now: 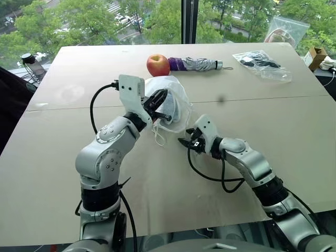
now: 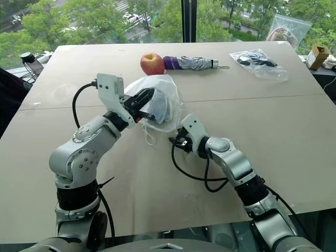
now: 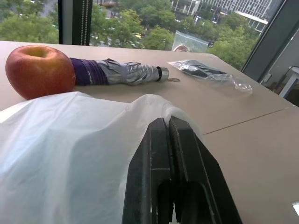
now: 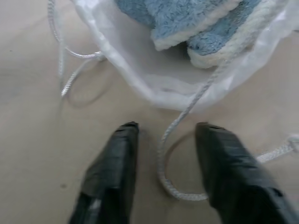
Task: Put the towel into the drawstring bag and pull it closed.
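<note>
Nearest to me, my right tool (image 1: 185, 143) is low over the bench (image 1: 273, 121), its two black fingers (image 4: 114, 163) standing a little apart with nothing gripped between them. In the right wrist view a loop of white cord (image 4: 170, 154) lies on the bench in the gap between those fingers, running up to the mouth of the bag; I cannot tell whether the fingers touch it.

Just beyond, the drawstring bag (image 1: 176, 102) sits on the bench, a thin white pouch with its mouth turned toward my right tool. The towel (image 4: 187, 18) is inside it, light blue and fluffy, showing through the open mouth and faintly through the fabric. More cord (image 1: 159, 135) dangles from the bag's near edge on the left side.

My left tool (image 1: 160, 105) is raised at the bag's left side, its fingers (image 3: 173, 177) pressed together, clamped on the bag's fabric.

Farther back, a red apple (image 1: 158, 65) stands right behind the bag, with a folded umbrella (image 1: 197, 64) lying beside it. Toward the far right corner lies a clear plastic bag (image 1: 261, 64) with dark items in it.
</note>
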### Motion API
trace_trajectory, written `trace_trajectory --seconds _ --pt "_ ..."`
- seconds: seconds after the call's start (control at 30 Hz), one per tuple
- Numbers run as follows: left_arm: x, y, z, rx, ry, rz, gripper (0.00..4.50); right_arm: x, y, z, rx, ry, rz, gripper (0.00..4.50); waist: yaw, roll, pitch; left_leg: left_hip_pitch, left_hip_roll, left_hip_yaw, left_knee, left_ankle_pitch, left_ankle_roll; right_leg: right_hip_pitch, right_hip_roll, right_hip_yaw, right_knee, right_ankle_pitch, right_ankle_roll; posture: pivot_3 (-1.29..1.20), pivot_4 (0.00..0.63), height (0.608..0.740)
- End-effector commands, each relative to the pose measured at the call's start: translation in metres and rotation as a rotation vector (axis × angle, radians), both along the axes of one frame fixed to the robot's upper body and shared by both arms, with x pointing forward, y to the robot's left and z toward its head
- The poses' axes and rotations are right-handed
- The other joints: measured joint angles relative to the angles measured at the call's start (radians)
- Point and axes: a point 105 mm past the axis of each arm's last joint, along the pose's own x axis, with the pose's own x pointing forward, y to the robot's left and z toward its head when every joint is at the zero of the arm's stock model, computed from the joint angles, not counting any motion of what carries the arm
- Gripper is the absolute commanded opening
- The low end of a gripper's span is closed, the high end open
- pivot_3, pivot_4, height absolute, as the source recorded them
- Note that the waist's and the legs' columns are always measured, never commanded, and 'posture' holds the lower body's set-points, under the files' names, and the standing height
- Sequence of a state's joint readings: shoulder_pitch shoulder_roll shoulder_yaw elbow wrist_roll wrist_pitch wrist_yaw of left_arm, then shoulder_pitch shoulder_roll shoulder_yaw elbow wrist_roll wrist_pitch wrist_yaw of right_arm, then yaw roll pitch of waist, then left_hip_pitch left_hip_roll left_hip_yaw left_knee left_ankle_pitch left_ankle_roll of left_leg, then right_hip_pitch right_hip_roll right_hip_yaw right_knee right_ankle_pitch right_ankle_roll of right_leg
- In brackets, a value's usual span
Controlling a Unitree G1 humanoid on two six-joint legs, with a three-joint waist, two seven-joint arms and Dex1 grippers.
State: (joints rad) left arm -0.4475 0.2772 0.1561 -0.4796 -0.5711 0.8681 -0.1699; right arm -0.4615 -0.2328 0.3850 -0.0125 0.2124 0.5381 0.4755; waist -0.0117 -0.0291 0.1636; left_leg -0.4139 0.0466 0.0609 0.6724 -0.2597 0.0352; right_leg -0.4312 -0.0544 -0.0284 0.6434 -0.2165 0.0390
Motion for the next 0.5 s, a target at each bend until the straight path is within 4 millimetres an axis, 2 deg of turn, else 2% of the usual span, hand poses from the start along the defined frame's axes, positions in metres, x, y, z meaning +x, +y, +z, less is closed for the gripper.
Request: trace_trajectory --seconds 0.03,0.1,0.17,0.27,0.37,0.47,0.5 --pt "-0.004 0.003 0.010 -0.003 -0.053 0.015 0.00 0.019 -0.014 0.011 -0.026 -0.111 -0.100 0.23 -0.001 0.000 0.000 0.000 0.000 0.000 0.000 0.000 0.000 0.000 0.000 0.000 0.000 0.000 0.000 0.00 0.150 0.740" --pt "-0.004 0.002 0.008 0.001 -0.048 0.018 0.00 0.039 -0.034 0.027 -0.028 -0.225 -0.237 0.06 0.000 0.000 0.000 0.000 0.000 0.000 0.000 0.000 -0.001 0.000 0.000 0.000 0.000 0.000 0.000 0.00 0.150 0.740" --pt "-0.005 0.001 0.005 0.010 -0.037 0.020 0.00 0.058 -0.059 0.066 0.076 -0.409 -0.427 0.06 0.002 0.000 0.000 0.000 0.000 0.000 0.000 0.001 -0.002 0.000 0.000 0.001 0.001 0.000 0.000 0.00 0.150 0.740" --pt "-0.005 -0.008 0.003 0.022 -0.032 -0.014 0.00 0.064 -0.084 0.111 0.214 -0.585 -0.567 0.06 0.002 0.000 0.000 -0.001 -0.001 0.000 0.000 0.003 -0.005 0.000 0.000 0.001 0.000 0.000 0.000 0.00 0.150 0.740" --pt "-0.006 -0.018 0.002 0.013 -0.032 -0.065 0.00 0.065 -0.092 0.129 0.280 -0.651 -0.609 0.06 0.000 0.000 0.000 0.000 0.000 0.001 0.000 0.003 -0.005 0.000 0.000 0.001 0.000 0.000 0.000 0.00 0.150 0.740" --pt "-0.007 -0.024 0.000 0.029 -0.044 -0.107 0.00 0.062 -0.088 0.140 0.313 -0.694 -0.591 0.06 -0.002 0.000 0.000 0.000 0.001 0.001 -0.001 0.003 -0.006 0.000 0.000 0.001 0.001 0.000 0.000 0.00 0.150 0.740" --pt "-0.011 -0.030 -0.002 0.055 -0.042 -0.161 0.26 0.062 -0.087 0.140 0.316 -0.691 -0.584 0.01 -0.002 0.000 0.000 0.000 0.001 0.001 -0.001 0.003 -0.006 -0.001 0.000 0.001 0.001 0.000 0.000 0.00 0.150 0.740"
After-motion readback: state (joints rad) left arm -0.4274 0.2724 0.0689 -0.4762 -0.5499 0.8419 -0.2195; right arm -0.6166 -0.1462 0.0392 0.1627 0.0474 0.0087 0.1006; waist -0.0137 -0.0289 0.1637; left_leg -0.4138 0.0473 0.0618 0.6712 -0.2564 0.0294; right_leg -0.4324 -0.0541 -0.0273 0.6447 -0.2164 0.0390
